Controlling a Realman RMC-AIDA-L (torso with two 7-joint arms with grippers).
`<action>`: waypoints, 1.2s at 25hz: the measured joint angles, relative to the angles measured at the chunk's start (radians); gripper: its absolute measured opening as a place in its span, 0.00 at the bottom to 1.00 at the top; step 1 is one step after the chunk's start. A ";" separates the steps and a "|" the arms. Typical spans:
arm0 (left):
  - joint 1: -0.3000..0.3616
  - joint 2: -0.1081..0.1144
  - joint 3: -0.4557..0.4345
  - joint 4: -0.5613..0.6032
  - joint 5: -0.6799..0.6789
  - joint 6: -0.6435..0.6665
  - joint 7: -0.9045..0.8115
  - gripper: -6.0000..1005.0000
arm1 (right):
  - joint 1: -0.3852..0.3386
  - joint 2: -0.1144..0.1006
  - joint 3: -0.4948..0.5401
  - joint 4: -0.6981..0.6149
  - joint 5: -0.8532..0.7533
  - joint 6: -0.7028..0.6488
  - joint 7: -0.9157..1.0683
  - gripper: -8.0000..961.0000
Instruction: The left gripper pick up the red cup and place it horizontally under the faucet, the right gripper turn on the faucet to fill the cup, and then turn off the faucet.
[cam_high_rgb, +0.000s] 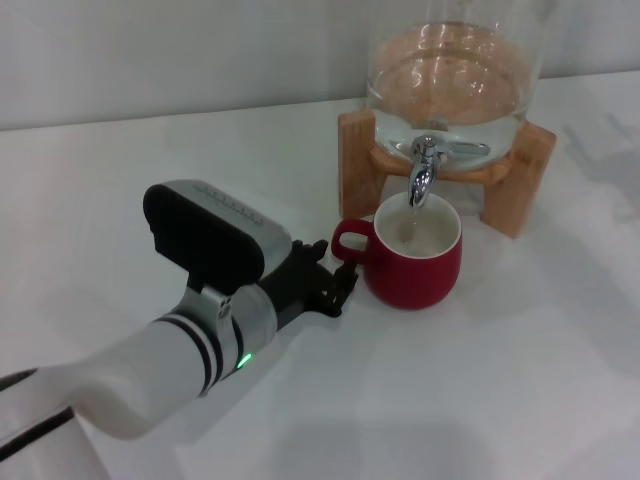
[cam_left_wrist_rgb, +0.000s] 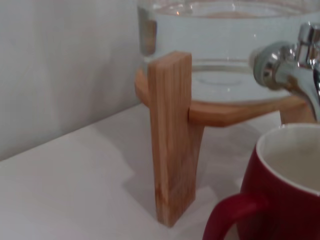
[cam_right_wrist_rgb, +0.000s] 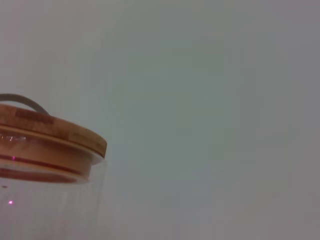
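Note:
The red cup (cam_high_rgb: 412, 262) stands upright on the white table, directly under the faucet (cam_high_rgb: 424, 172), with its handle (cam_high_rgb: 347, 240) turned toward my left gripper. The faucet is a chrome tap on the front of a glass jar (cam_high_rgb: 450, 70) that rests on a wooden stand (cam_high_rgb: 360, 160). My left gripper (cam_high_rgb: 334, 272) sits low on the table just beside the handle, open, and holds nothing. In the left wrist view the cup (cam_left_wrist_rgb: 280, 190) and the faucet (cam_left_wrist_rgb: 290, 70) are close ahead. The right gripper is out of view.
The jar holds water and fills the back right of the table. The stand's legs (cam_left_wrist_rgb: 172, 145) flank the cup. The right wrist view shows only the jar's wooden lid (cam_right_wrist_rgb: 45, 137) against a plain wall.

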 joint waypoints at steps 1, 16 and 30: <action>0.007 0.000 -0.001 -0.005 0.009 0.002 0.001 0.46 | 0.000 0.000 0.000 0.000 0.000 -0.002 0.000 0.70; 0.244 0.001 -0.053 -0.195 0.301 -0.063 0.003 0.48 | -0.006 0.000 -0.002 -0.001 0.000 -0.016 -0.004 0.70; 0.512 -0.001 -0.280 -0.208 0.392 -0.707 0.009 0.49 | -0.030 -0.010 0.004 -0.002 0.008 -0.018 -0.005 0.70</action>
